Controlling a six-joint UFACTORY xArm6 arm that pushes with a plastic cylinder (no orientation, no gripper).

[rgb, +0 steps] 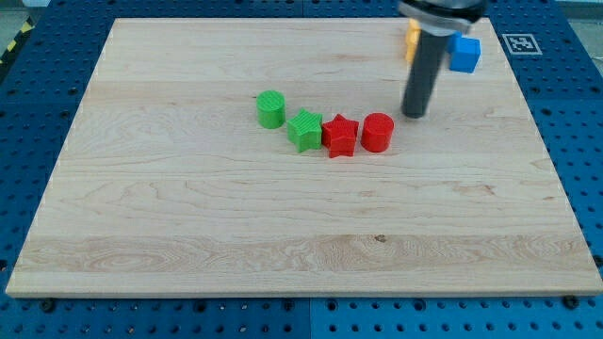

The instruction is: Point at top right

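Note:
My dark rod comes down from the view's top right, and my tip [414, 114] rests on the wooden board [188, 226], just up and right of the red cylinder [377, 132]. A row of blocks lies left of the tip: a green cylinder [271, 109], a green star-like block [304, 130], a red star [339, 136] and the red cylinder. A blue cube [464, 54] sits near the board's top right, right of the rod. A yellow block [411, 40] is partly hidden behind the rod.
The board lies on a blue perforated table [38, 141]. A black-and-white marker tag [520, 43] lies off the board at the top right.

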